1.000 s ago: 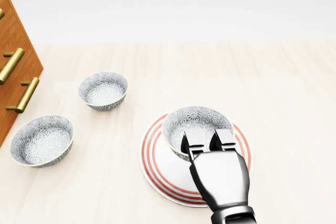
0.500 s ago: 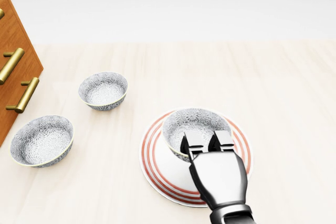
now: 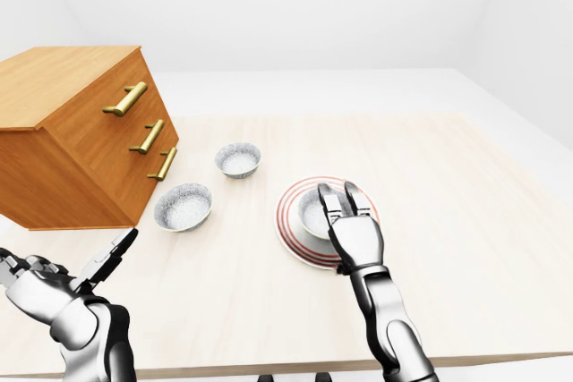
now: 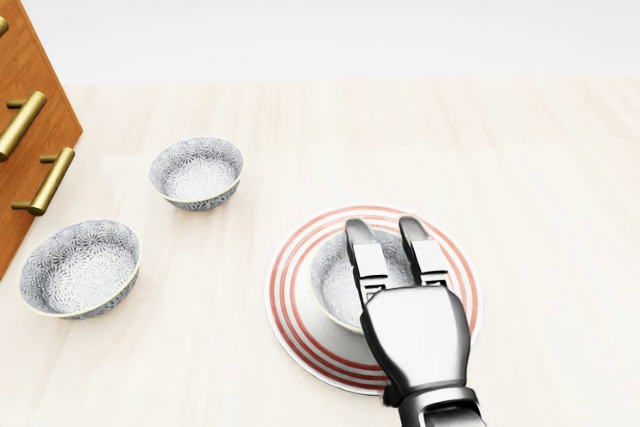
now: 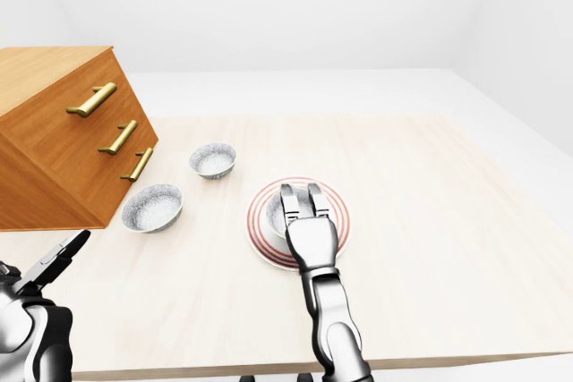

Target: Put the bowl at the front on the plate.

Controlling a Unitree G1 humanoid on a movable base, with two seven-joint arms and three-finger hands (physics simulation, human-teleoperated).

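Observation:
The patterned grey bowl [image 4: 335, 285] sits upright on the white plate with red rings [image 4: 292, 292], in the lower middle of the head view. My right hand [image 4: 383, 232] hovers over the bowl's right half, its two visible fingers [image 4: 361, 252] stretched straight out across the rim and open; the palm hides the thumb and the bowl's near wall. My left hand [image 3: 106, 259] hangs open off the table at the lower left of the left-eye view, holding nothing.
Two more patterned bowls stand to the left, one [image 4: 196, 172] higher up and one [image 4: 80, 267] near the wooden dresser [image 4: 25, 137] with brass handles. The pale wooden tabletop [image 4: 530, 177] stretches out to the right of the plate.
My right hand's fingers have uncurled from the bowl's rim and now point straight out. The bowl sits lower, settled in the middle of the plate.

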